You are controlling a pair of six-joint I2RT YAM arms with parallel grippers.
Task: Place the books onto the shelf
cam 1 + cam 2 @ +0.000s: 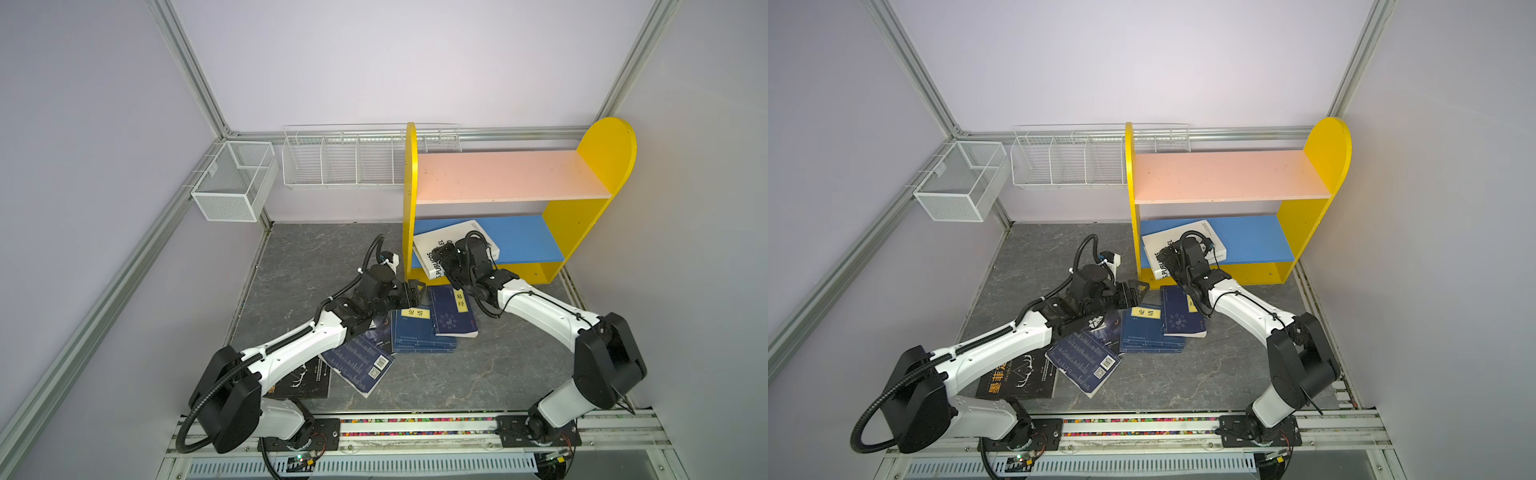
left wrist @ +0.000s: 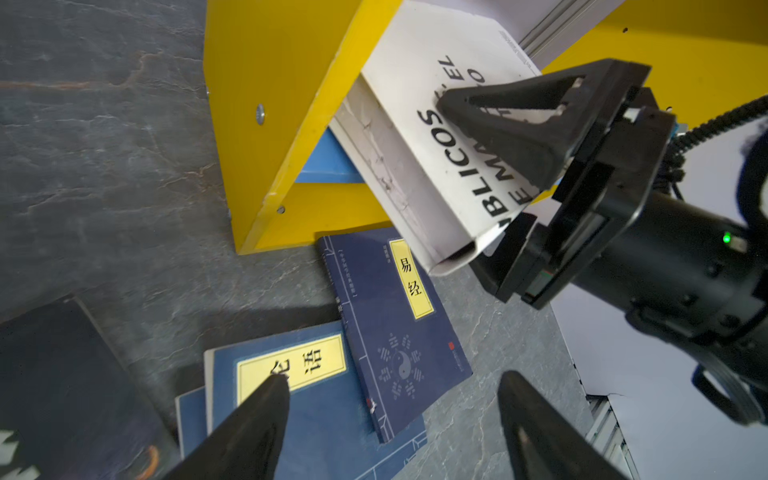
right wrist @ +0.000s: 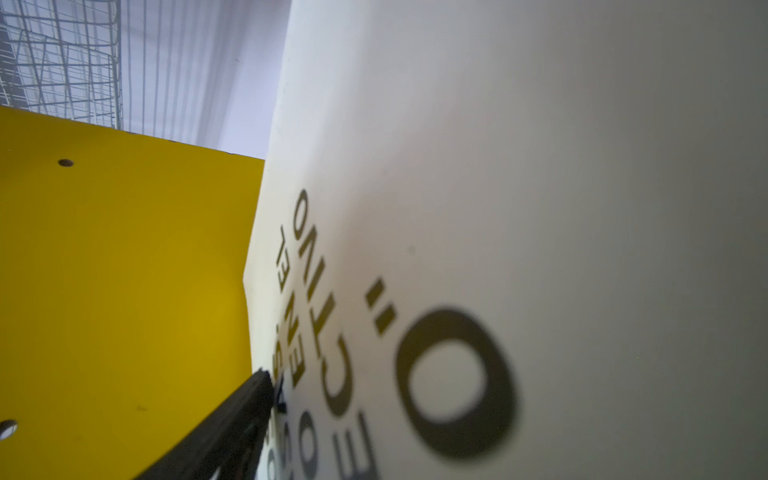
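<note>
On the blue board (image 1: 528, 239), my right gripper (image 1: 444, 259) clamps the white book (image 2: 407, 104); I'd slide it deeper and flat before releasing. Left gripper (image 1: 415, 293) hangs open, empty.

Black book (image 1: 311, 384) partly under left arm (image 1: 291, 353)

My left arm (image 1: 291, 353) runs low and forward from its base, the forearm angled in toward the middle and the wrist level. My left pincer (image 1: 415, 292) points toward my other arm with its jaws well apart and nothing between them. My right arm (image 1: 540, 311) climbs from its base, folds at the elbow and reaches forward and inward, wrist tipped down. My right pincer (image 1: 442, 266) clasps a corner of the white book (image 1: 426, 245), with one finger (image 2: 498, 124) flat on the cover and the other beneath.
</note>
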